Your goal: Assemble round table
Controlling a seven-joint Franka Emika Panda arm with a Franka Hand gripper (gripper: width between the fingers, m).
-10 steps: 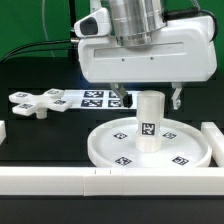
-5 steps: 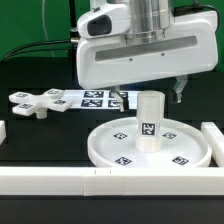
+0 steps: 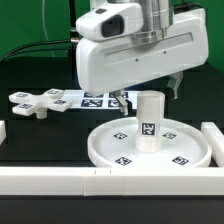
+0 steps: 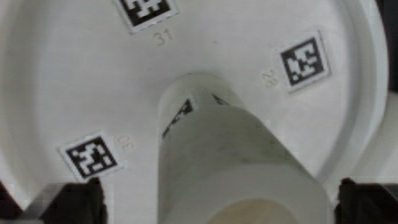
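The large rimmed disc (image 3: 110, 146) lies flat on the black table, tags up. The short cylinder (image 3: 149, 121) stands upright on its central hub. My gripper (image 3: 148, 96) hangs just above the cylinder's top, open and empty, one finger on each side and clear of it. In the wrist view the cylinder (image 4: 228, 150) runs up the middle between the dark fingertips (image 4: 71, 203), with the disc (image 4: 107, 80) behind it. The cross-shaped piece (image 3: 34, 102) lies flat at the exterior view's left.
The marker board (image 3: 92, 98) lies behind the disc. A long white bar (image 3: 60, 181) runs along the front. Another bar (image 3: 213, 137) stands at the exterior view's right, and a short end (image 3: 3, 131) at its left.
My gripper has turned a lot above the cylinder. The cylinder and disc have not moved.
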